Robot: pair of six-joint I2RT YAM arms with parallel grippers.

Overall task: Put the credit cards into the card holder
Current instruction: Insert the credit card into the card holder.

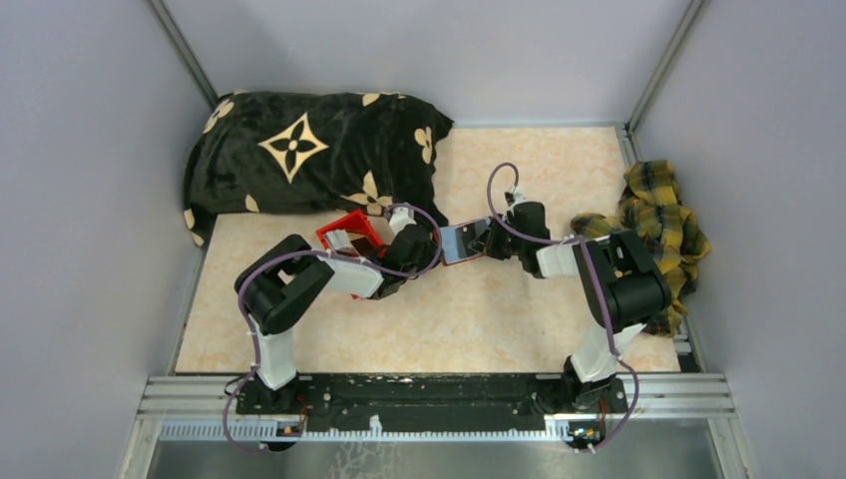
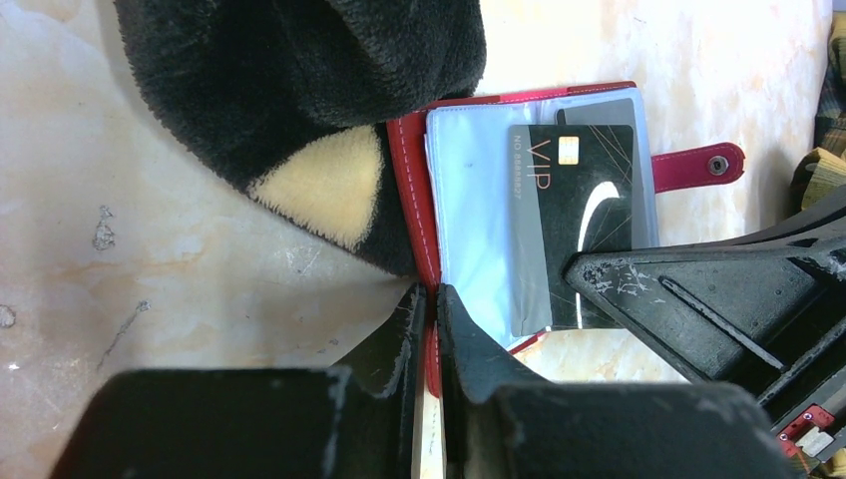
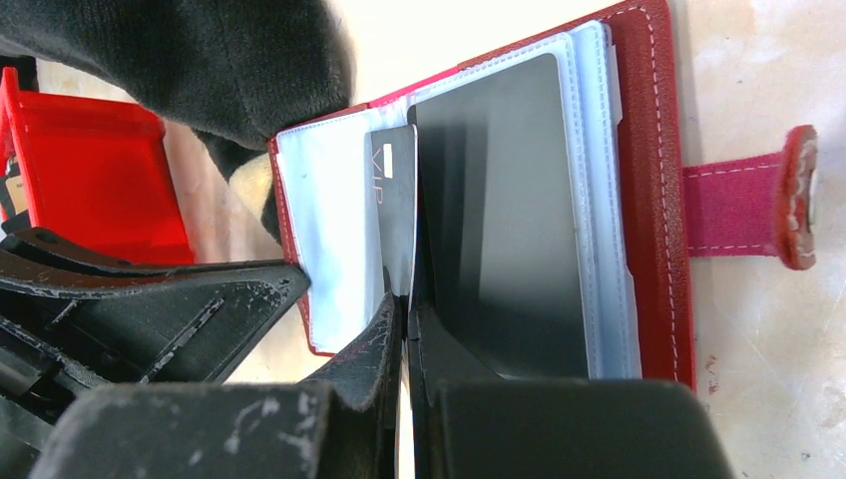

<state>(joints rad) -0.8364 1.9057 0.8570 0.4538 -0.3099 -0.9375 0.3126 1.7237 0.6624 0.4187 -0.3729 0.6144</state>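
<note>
Firmly, left fingers [image 2: 397, 334] pinch the stitched red leathery card holder [image 2: 409, 170]; right fingers [image 3: 377, 344] clamp a thin glossy black card [image 2: 574, 205]

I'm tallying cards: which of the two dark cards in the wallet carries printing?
The VIP card, with chip and white swoosh; the other card shows a plain dark face.

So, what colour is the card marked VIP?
The VIP card is black with a pale curved stripe; the left wrist view shows it best.

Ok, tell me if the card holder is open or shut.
Open: the card holder lies spread, pale lining exposed, snap tab unfastened to one side.
</note>
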